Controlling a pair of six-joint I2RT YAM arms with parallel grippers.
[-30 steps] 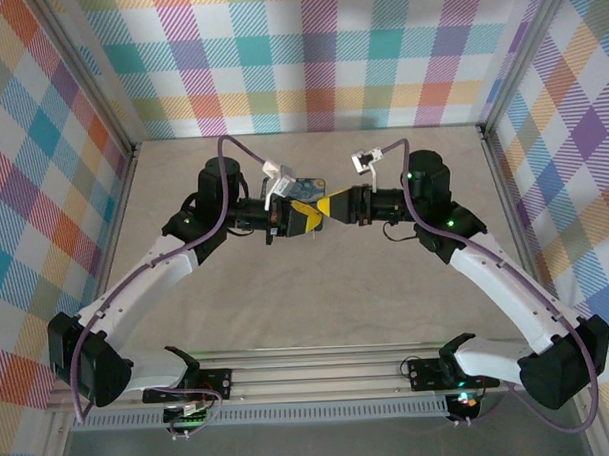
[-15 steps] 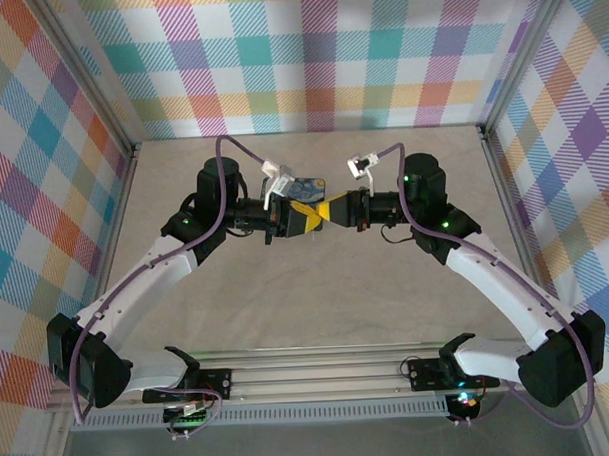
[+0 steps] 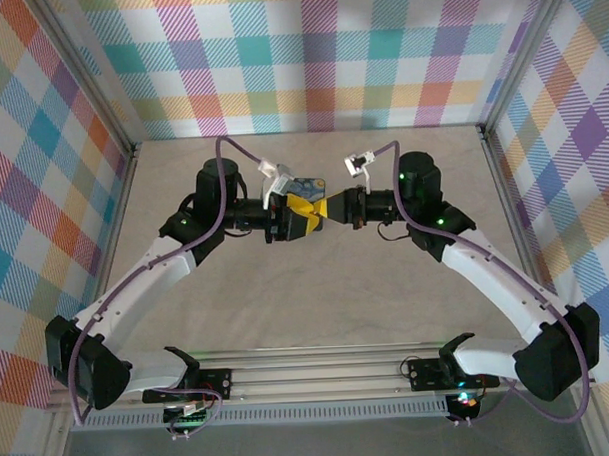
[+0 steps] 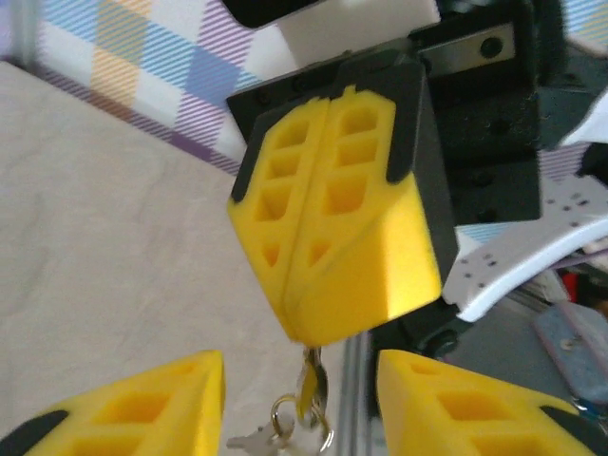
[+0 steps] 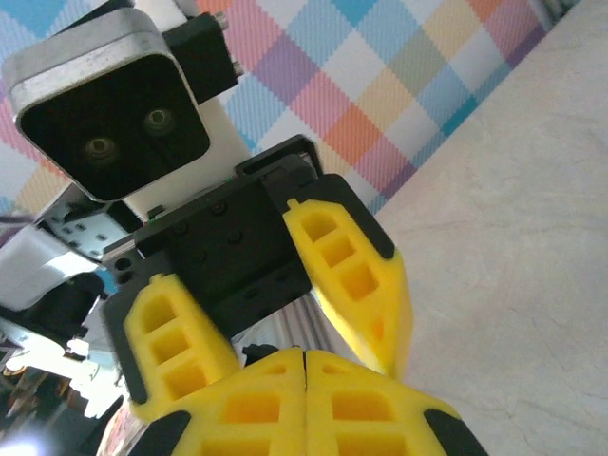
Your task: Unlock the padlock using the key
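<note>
Both grippers meet tip to tip above the middle of the table. My right gripper [image 3: 327,207] is shut, its yellow fingers [image 4: 328,218] pressed together on the key [image 4: 313,380]. A key ring with a small silver key [image 4: 255,439] dangles below its tips. My left gripper [image 3: 302,210] is open, with one finger [image 4: 142,404] on each side of the hanging key and not touching it. The right wrist view has my shut right gripper [image 5: 305,356] at the bottom and the spread left fingers [image 5: 347,266] above. A blue patterned square shows just behind the grippers.
The beige table [image 3: 317,288] is walled by plaid panels [image 3: 309,58] at the back and both sides. A metal rail [image 3: 319,366] runs along the near edge between the arm bases. The left wrist camera mount [image 3: 276,175] and cables hang close to the grippers.
My left gripper has opened off the key. My right gripper has shut on it, and the right arm has edged left toward the left gripper.
</note>
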